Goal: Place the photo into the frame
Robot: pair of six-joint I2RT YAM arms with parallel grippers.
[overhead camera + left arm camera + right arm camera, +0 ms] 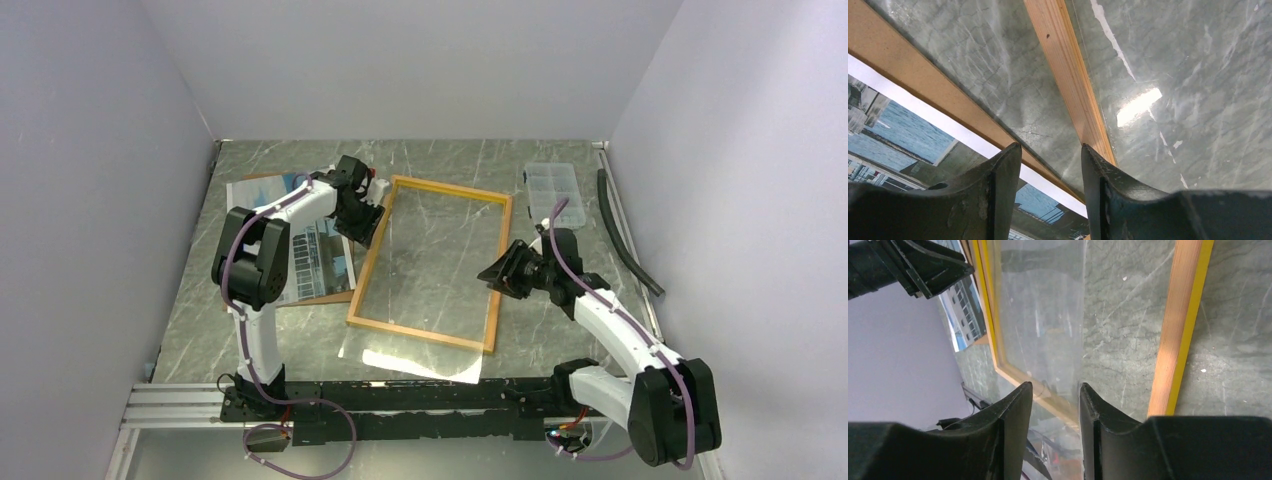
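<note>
Getting the clear sheet into place in the frame (pixel 420 336) looks like the step in hand, and neither arm grips anything that I can see. The photo lies picture-up just left of the frame on a brown board (pixel 913 70), its white margin running alongside the frame's left rail without touching it. The frame lies flat with its wood side up, yellow showing on its outer and inner edges.

The left gripper (pixel 1050 146) hovers over the strip of table (pixel 560 330) between that left rail and the board, about halfway along the rail. Its fingers are apart with nothing between them. The right gripper (pixel 1055 385) sits at the frame's right rail, about halfway along, fingers likewise apart.

For the photo after that, I would have the left gripper take the photo by the margin nearest the frame, catching the paper alone and not the board under it. Thin paper flops, so a low, slow lift is safer. Since the picture faces up and the frame shows its back, the print probably needs turning over before it goes in.

A clear sheet (pixel 420 362) juts out past the frame's near rail. It likely wants squaring up first, or the photo may sit crooked. The right gripper could steady the right rail so the frame does not skate.
</note>
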